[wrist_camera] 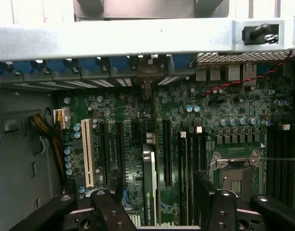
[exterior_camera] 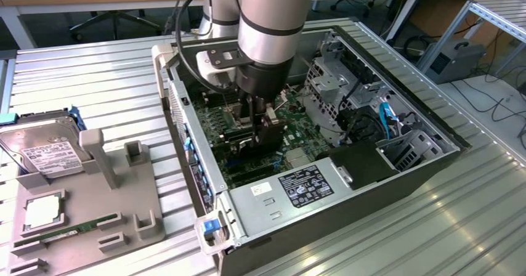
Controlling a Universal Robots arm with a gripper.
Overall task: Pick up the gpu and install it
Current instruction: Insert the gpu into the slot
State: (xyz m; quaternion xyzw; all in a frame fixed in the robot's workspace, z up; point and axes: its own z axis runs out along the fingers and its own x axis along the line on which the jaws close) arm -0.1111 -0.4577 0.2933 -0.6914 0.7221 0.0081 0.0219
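Note:
The gpu (wrist_camera: pixel 148 178), a thin black card seen edge-on with a green logo, stands on edge among the expansion slots of the green motherboard (wrist_camera: pixel 224 110), its bracket end toward the case's rear wall. My gripper (wrist_camera: pixel 157 186) straddles it, open; each of the black fingers (wrist_camera: pixel 110 202) keeps a visible gap from the card. In the exterior view the arm reaches down into the open computer case (exterior_camera: pixel 427 159), with the gripper (exterior_camera: pixel 256 137) low over the motherboard (exterior_camera: pixel 296 119).
A grey fixture (exterior_camera: pixel 90 220) outside the case at the exterior view's left carries a silver hard drive (exterior_camera: pixel 41 146), a CPU (exterior_camera: pixel 41 211) and a green memory stick (exterior_camera: pixel 70 231). Inside are the power supply (exterior_camera: pixel 304 183), drive cage (exterior_camera: pixel 329 82), CPU socket (wrist_camera: pixel 236 178) and yellow-black cables (wrist_camera: pixel 49 130).

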